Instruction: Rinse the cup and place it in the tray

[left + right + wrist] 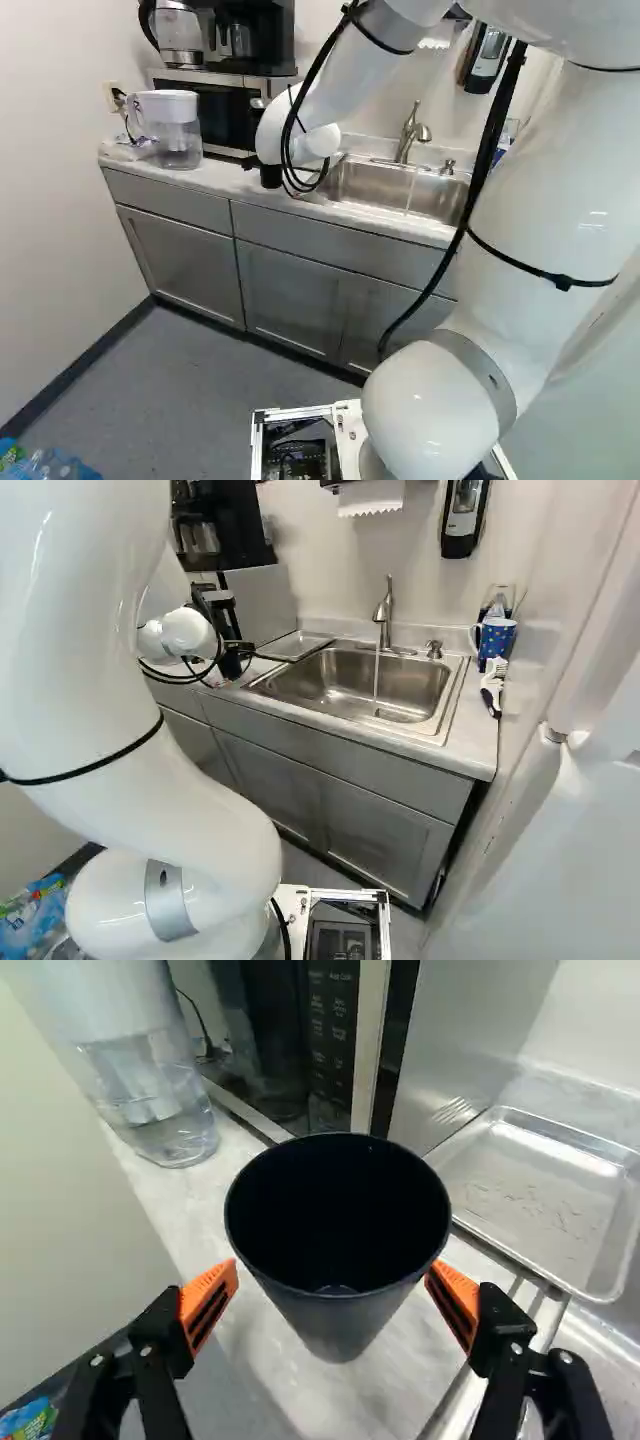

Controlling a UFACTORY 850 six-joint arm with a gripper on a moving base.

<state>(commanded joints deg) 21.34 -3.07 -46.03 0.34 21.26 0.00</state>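
We see cup (338, 1305) upright, clamped between gripper (332, 1268) pads; sink (325, 685) right of jaws, likely next.

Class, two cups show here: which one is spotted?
The blue mug right of the sink in the right base view; it has coloured dots, whereas the black cup held in the tool is plain.

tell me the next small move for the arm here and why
Probably lift the cup slightly and ease it toward the stream of water: the end effector's orange pads touch it on both sides, the faucet is running into the sink, and the cup is over the counter, outside the stream.
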